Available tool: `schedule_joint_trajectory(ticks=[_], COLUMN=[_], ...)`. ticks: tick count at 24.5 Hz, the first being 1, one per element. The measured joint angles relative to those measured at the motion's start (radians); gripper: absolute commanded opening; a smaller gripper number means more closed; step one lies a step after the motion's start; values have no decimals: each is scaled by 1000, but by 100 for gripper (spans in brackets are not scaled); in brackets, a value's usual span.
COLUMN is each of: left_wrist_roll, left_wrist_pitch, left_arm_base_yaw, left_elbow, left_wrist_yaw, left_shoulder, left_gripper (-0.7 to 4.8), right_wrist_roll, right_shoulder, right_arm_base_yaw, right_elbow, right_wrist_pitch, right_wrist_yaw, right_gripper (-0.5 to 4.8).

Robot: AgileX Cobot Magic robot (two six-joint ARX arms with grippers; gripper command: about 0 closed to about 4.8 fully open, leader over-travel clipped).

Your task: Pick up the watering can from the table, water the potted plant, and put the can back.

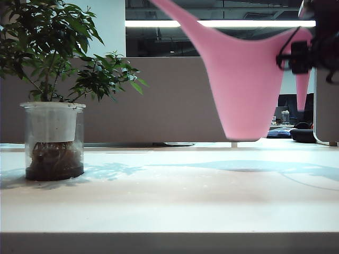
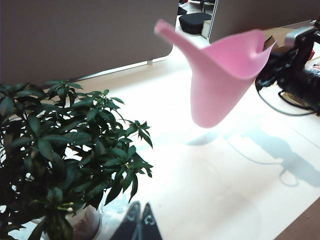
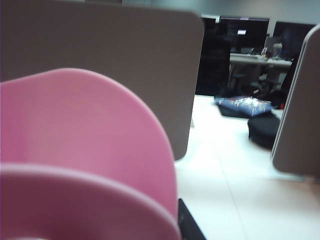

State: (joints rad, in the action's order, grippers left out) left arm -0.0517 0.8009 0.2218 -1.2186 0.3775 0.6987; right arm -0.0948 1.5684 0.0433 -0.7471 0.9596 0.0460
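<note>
Watering can (image 1: 241, 90) is off the table (image 1: 169, 201), held by R gripper (image 1: 310, 53) clamped on its handle side at 3 o'clock; spout aims to 10 o'clock. Potted plant (image 1: 53, 106) sits at 9 o'clock, well apart. L gripper (image 2: 138, 225) idles nr plant, fingertips together. Carry can level, tilt only w/ spout over soil.

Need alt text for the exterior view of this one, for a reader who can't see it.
A pink watering can hangs above the white table, clear of it, held at its handle by the right pincer at the right edge, spout pointing up and left. The potted plant stands at far left; the left pincer is out of view here.
</note>
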Motion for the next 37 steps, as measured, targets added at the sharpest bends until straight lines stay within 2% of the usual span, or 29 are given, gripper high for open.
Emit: schedule_joint_trajectory(ticks=[2,6,14,27,31,37], left_wrist_roll=[1,3,3,4,3,4], left_wrist_pitch=[0,0,4,26,26,26], left_arm_base_yaw=[0,8,13,13,13,13], left_elbow=[0,0,0,0,0,0], left_wrist_yaw=[3,5,6,6,6,6], left_shoulder=[0,0,2,3,3,3], left_gripper=[-5,-5,-5,-5,-5,-5], right_wrist_roll=[-10,-110,-418,-700,-719,-832], right_shoulder=[-40,-103,-102,-102,-102,-96], right_arm_base_yaw=[3,39,145,198,216,269], right_elbow=[-50,-150,-306,-370,-370,-395], right_wrist_pitch=[-53,-124,-317,-293,-248,-232], right_wrist_yaw=[-1,0,23,27,2,-22], right_gripper=[165,165,166,166,166,166])
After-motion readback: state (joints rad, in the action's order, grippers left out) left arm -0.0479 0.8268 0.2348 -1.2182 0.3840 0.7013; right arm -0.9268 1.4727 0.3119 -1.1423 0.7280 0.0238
